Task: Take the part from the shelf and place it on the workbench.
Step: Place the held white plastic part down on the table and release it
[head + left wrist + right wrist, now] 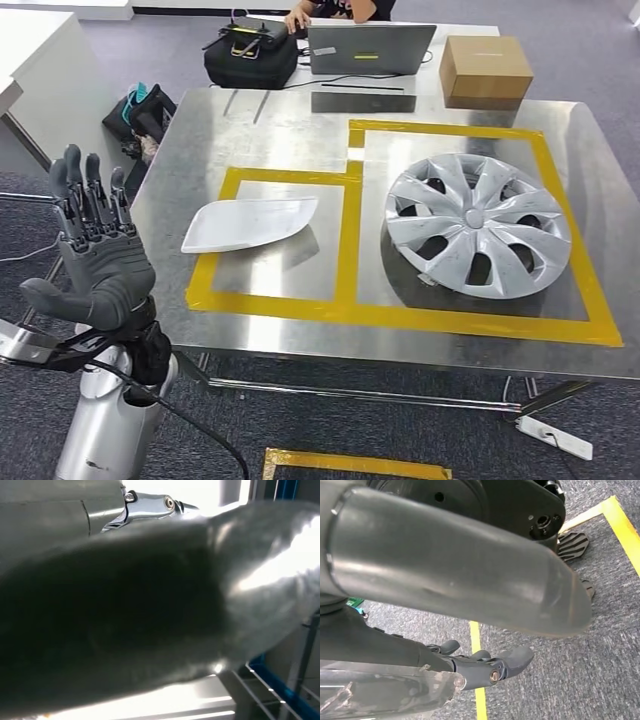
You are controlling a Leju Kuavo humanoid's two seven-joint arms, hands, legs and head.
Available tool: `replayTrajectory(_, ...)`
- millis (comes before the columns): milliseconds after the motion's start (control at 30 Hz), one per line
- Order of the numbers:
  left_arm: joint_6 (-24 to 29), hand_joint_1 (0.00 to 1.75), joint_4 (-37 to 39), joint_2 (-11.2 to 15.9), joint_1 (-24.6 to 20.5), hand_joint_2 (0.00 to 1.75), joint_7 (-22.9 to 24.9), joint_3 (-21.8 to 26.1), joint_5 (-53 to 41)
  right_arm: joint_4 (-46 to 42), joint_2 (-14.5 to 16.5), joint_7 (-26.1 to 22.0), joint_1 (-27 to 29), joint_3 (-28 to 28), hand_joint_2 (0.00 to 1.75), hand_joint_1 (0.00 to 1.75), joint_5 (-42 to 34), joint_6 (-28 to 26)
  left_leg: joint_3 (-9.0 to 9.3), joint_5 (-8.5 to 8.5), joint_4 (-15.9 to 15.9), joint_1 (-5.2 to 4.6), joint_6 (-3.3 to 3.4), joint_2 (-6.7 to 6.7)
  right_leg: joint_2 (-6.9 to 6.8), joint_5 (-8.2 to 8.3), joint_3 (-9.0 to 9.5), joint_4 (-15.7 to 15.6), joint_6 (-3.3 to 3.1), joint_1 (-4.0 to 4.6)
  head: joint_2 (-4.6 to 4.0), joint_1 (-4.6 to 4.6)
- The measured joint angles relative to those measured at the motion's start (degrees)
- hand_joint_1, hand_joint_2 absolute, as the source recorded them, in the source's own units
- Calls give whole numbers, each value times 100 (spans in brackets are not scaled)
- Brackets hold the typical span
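Observation:
A white, flat, curved part (249, 222) lies on the steel workbench (302, 130), across the left edge of the left yellow-taped rectangle (347, 250). In the right taped rectangle lies a silver hubcap (478, 222). My left hand (98, 250) is raised beside the bench's left front corner, fingers spread upward and holding nothing, well left of the white part. In the left wrist view its thumb (132, 620) is a close blur. My right hand (471, 580) hangs over grey carpet with its fingers (508, 660) stretched out and nothing in them.
At the bench's far edge stand a laptop (370, 48), a cardboard box (485, 70) and a black bag (250, 55); a person's hand (298, 18) rests there. A dark bag (140, 112) sits on the floor at left. A power strip (555, 437) lies under the front right.

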Motion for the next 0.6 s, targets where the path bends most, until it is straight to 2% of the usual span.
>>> replayTrajectory(33,-41,0,-40,3,28,0,0,8,38,0,1,-20,0,-15,0,0,-17,1,25,29,-38,24,6,4,-4,-76,-36,92,20,6,0,11)
replayTrajectory(67,-71,0,-67,3,55,0,0,19,56,0,4,-42,-2,-30,0,0,-33,4,47,49,-74,52,7,9,-9,-225,-128,307,40,6,0,27)
replayTrajectory(133,-110,0,-95,3,118,0,0,43,74,1,11,-72,0,-56,0,0,-56,18,48,57,-85,75,5,14,-16,-632,-449,1039,93,-29,0,59)
replayTrajectory(167,-123,0,-100,3,153,0,0,54,78,1,15,-80,3,-67,0,0,-62,25,42,60,-82,78,0,15,-18,-779,-599,1381,121,-51,0,65)
replayTrajectory(200,-130,0,-103,3,186,0,0,65,75,2,17,-87,6,-78,0,0,-66,30,34,65,-76,83,-9,14,-19,-821,-672,1561,150,-70,0,64)
replayTrajectory(233,-137,0,-104,4,211,0,0,78,73,2,18,-94,7,-86,0,0,-67,32,24,71,-65,93,-24,12,-20,-752,-640,1522,179,-87,0,65)
replayTrajectory(267,-143,0,-109,4,230,0,0,94,69,1,19,-99,4,-95,0,0,-67,32,7,76,-42,112,-50,9,-20,-590,-493,1257,211,-105,0,65)
replayTrajectory(333,-152,0,-138,4,254,0,0,129,44,2,29,-105,-10,-107,0,0,-68,21,-50,74,46,138,-129,1,1,-275,-97,514,271,-142,0,71)
replayTrajectory(367,-156,0,-163,1,260,0,0,147,28,4,41,-101,-17,-109,0,0,-70,10,-81,72,95,142,-174,-3,25,-190,30,260,249,-153,0,65)
replayTrajectory(400,-160,0,-186,-2,266,0,0,163,10,5,53,-95,-20,-112,0,0,-72,-1,-103,80,127,137,-215,-6,49,-163,81,152,207,-154,0,56)
replayTrajectory(500,-164,0,-216,-6,293,0,0,219,-18,8,68,-74,-13,-124,0,0,-75,-21,-155,120,150,146,-311,-8,65,-92,31,185,20,-137,0,34)
replayTrajectory(533,-161,0,-219,-4,304,0,0,238,-22,8,69,-69,-11,-131,0,0,-78,-23,-201,32,228,154,-344,2,56,-52,-2,190,-30,-138,0,27)
replayTrajectory(567,-159,0,-222,-4,311,0,0,257,-26,9,70,-64,-8,-141,0,0,-82,-25,-280,-143,415,162,-374,14,45,-9,-48,190,-74,-143,0,15)
replayTrajectory(600,-158,0,-225,-3,316,0,0,275,-28,9,71,-61,-6,-150,0,0,-86,-25,-385,-386,704,168,-403,26,34,29,-86,189,-104,-143,0,4)
